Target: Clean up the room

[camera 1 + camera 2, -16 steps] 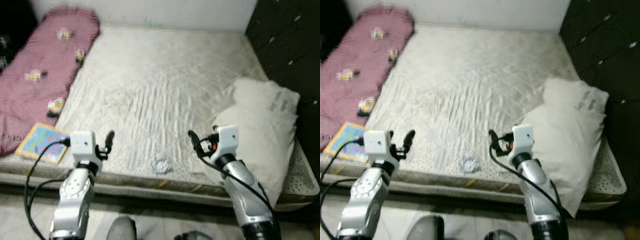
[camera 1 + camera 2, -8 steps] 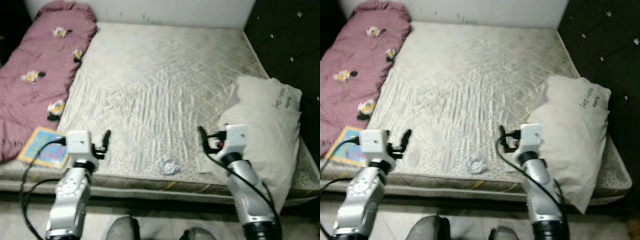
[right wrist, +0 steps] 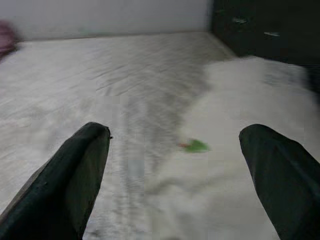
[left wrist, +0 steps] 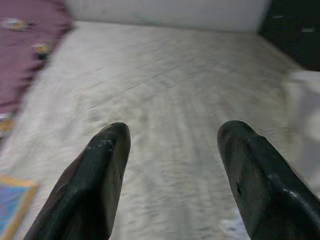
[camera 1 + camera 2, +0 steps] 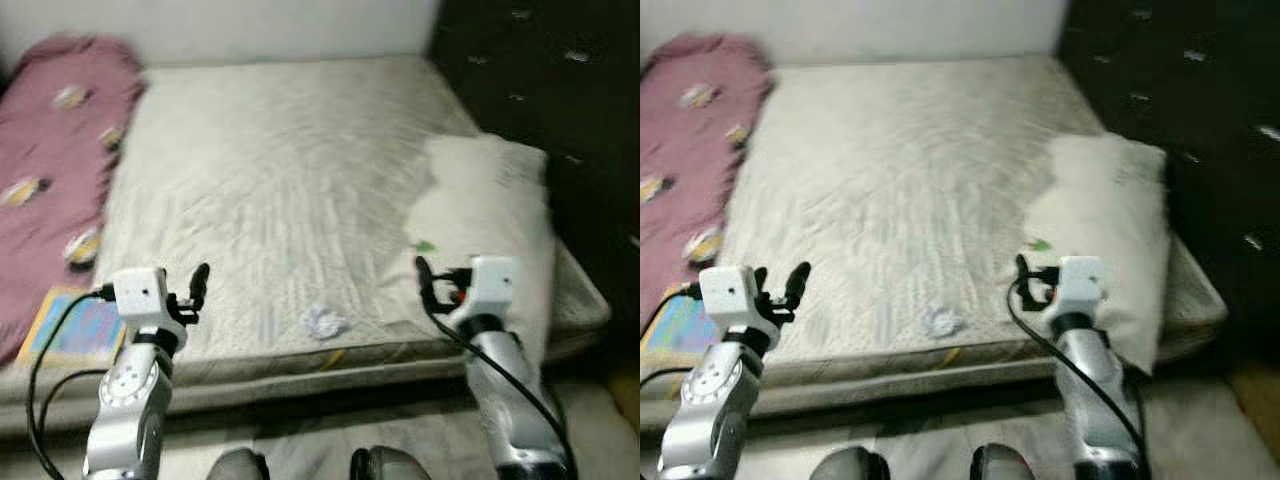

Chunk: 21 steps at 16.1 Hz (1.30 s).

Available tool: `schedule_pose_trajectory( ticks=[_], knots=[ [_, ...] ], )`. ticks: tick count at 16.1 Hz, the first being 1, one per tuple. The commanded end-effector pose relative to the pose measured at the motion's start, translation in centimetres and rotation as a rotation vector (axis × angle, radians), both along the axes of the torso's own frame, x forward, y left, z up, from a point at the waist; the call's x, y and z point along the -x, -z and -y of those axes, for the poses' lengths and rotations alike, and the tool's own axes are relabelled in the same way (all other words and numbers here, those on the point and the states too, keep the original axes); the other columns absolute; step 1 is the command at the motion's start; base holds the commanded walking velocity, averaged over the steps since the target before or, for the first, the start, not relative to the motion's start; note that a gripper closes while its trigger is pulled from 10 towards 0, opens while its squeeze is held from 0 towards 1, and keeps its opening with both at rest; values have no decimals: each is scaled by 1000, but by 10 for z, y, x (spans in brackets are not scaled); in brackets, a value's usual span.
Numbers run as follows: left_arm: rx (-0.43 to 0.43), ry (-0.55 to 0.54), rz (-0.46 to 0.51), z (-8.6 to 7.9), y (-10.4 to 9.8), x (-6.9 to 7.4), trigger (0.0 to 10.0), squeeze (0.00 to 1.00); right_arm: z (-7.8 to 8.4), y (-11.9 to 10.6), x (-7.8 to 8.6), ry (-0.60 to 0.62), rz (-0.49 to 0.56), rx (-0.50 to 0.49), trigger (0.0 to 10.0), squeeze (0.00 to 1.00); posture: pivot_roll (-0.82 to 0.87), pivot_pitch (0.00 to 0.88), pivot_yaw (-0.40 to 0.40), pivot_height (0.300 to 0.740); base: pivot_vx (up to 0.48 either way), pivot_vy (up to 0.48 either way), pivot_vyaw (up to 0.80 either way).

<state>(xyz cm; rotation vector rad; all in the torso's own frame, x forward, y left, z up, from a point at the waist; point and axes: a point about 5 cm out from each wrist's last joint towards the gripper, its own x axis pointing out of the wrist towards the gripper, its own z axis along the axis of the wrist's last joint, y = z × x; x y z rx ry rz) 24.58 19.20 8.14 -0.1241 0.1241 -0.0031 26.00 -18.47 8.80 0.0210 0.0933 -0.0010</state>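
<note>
A crumpled white paper (image 5: 322, 322) lies near the front edge of the bare mattress (image 5: 270, 170). A small green scrap (image 5: 426, 246) rests on the white pillow (image 5: 490, 200) on the mattress's right side. A colourful book (image 5: 70, 325) sits at the front left corner, beside a pink blanket (image 5: 45, 140). My left gripper (image 5: 196, 284) hovers open over the front edge, left of the paper. On the right, my right gripper (image 5: 426, 278) is open just below the green scrap (image 3: 196, 146), beside the pillow. Nothing is between either pair of fingers.
A tall black headboard (image 5: 560, 80) stands along the mattress's right side. A white wall (image 5: 250, 25) closes off the far end. Bare floor (image 5: 590, 400) shows at the lower right past the mattress corner. The picture is blurred.
The whole picture has slid to the left and blurred, so the camera has turned right. A green scrap on the pillow has come into sight. Both grippers keep their open pose.
</note>
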Motion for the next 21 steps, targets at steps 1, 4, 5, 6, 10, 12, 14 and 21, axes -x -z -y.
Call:
schedule_pose_trajectory(
  ticks=[1, 4, 5, 6, 10, 12, 14, 21],
  knots=[
    [-47, 39, 6, 2, -3, 0, 10000, 0, 4, -1, 2, 20, -9, -4, 10000, 0, 4, 91, -2, 740, 0, 0, 0],
    [-111, 75, 23, 1, -8, -8, 10000, 0, 2, -8, 1, 20, 3, -16, 10000, 0, 9, 92, -9, 740, 0, 0, 0],
    [-110, 78, 36, 0, -14, -11, 10000, 0, -1, -13, -1, 8, 23, -14, 10000, 0, 14, 79, -13, 740, 0, 0, 0],
    [-191, 84, 62, -1, -21, -13, 10000, 0, -2, -17, -4, 11, 37, -15, 10000, 0, 15, 75, -15, 740, 0, 0, 0],
    [-232, 168, 115, -2, -40, -32, 10000, 0, -2, -21, -8, 3, 43, -7, 10000, 0, 30, 73, -31, 740, 0, 0, 0],
    [-234, 199, 115, 3, -46, -40, 10000, 0, -3, -22, -9, -6, 46, 3, 10000, 0, 32, 75, -35, 740, 0, 0, 0],
    [-256, 200, 103, 6, -40, -37, 10000, 0, -3, -22, -9, -4, 49, 6, 10000, 0, 26, 78, -34, 740, 0, 0, 0],
    [-161, 32, 6, -7, -4, 11, 10000, 0, 6, -17, -1, 48, 36, 12, 10000, 0, 20, 97, -24, 740, 0, 0, -229]
  ],
)
